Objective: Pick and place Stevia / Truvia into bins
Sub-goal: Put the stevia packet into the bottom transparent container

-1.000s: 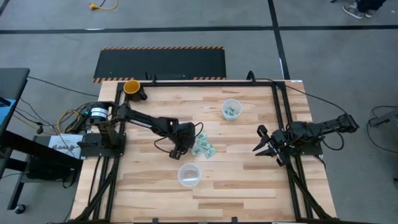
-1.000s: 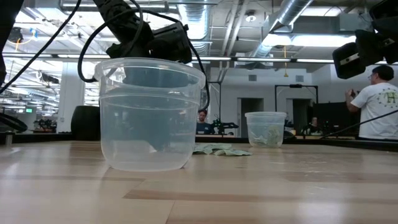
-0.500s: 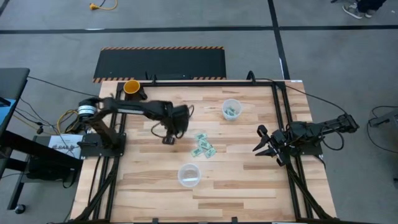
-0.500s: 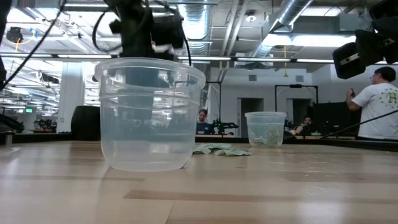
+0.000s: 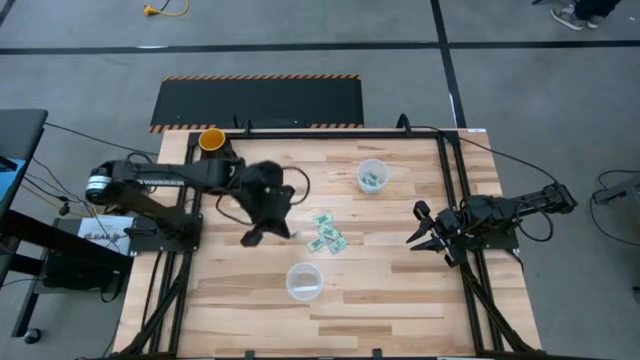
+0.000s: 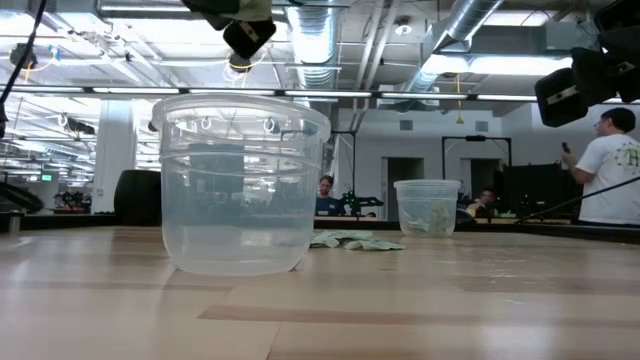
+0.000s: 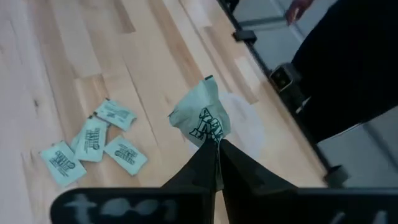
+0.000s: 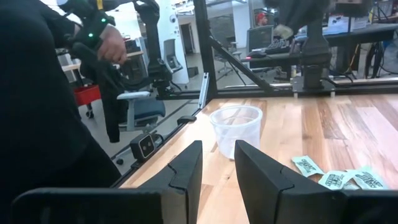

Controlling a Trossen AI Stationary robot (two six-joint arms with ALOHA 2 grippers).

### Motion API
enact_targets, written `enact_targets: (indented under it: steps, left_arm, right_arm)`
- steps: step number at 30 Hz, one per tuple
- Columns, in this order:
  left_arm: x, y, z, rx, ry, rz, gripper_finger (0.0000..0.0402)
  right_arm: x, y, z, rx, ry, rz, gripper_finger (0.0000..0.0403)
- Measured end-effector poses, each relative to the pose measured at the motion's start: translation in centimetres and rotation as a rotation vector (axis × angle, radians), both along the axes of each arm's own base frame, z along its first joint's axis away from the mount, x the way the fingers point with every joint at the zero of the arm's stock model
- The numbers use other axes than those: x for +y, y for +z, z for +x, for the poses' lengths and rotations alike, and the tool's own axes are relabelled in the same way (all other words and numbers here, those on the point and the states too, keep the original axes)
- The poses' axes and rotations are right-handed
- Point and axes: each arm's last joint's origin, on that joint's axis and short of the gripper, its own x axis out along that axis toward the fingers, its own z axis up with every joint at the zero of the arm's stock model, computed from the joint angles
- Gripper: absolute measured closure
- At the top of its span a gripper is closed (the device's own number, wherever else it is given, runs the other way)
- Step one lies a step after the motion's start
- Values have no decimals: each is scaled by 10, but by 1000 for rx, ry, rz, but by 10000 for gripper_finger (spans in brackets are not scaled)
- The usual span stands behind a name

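My left gripper (image 5: 252, 237) hangs above the table, left of the loose packets, shut on one green-and-white packet (image 7: 202, 118). Several more packets (image 5: 326, 236) lie flat mid-table and also show in the left wrist view (image 7: 93, 142). One clear cup (image 5: 304, 281) stands nearer the front edge and looks empty. The other clear cup (image 5: 372, 177), farther back, holds green packets. My right gripper (image 5: 420, 238) is open and empty over the table's right side, its fingers (image 8: 186, 165) apart. My left gripper pinches the packet by its lower edge (image 7: 213, 138) between its two fingertips (image 7: 208, 158). The rest of the packet sticks out past the tips, slightly crumpled. It is lifted clear of the table.
An orange-yellow cup (image 5: 212, 140) stands at the table's far left corner. Black frame rails (image 5: 455, 190) run along the table's left and right sides. People show in the room beyond the table (image 6: 610, 165). Bare wood (image 5: 400, 290) lies between the near cup and the right arm.
My left gripper has risen from the edge of the packet pile and swung toward the table's left edge, going up out of the low view. It carries one packet, now clear of the table. The other packets and both cups have stayed put.
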Motion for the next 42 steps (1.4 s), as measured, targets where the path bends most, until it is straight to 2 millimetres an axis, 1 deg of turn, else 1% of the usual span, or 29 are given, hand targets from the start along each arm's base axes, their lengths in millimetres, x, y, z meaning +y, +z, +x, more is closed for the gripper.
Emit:
enact_targets:
  steps: [3,6,9,11,14,17,22,27,32,36,38,42]
  left_arm:
    - [-16,-1,1,-28,-30,89,401]
    - [-27,-2,4,-51,-36,154,401]
    - [-33,-2,10,-81,-20,189,401]
    - [-36,-5,10,-68,-22,201,401]
    - [-41,-12,17,-56,-9,240,401]
    - [-50,-24,25,-12,-1,244,401]
    - [-71,-39,31,28,-65,246,401]
    - [-92,-38,27,1,-120,247,401]
    - [-107,-37,23,2,-126,236,401]
    - [-119,-44,26,-4,-139,258,394]
    - [-123,-48,32,-35,-110,281,389]
    - [-126,-60,39,-16,-64,335,379]
  right_arm:
    - [0,0,0,0,0,0,316]
    - [0,0,0,0,0,0,316]
    - [0,0,0,0,0,0,316]
    - [0,0,0,0,0,0,316]
    - [0,0,0,0,0,0,316]
    - [0,0,0,0,0,0,316]
    - [0,0,0,0,0,0,316]
    - [0,0,0,0,0,0,316]
    - [0,0,0,0,0,0,316]
    - [0,0,0,0,0,0,316]
    - [0,0,0,0,0,0,316]
    - [0,0,0,5,0,-2,316]
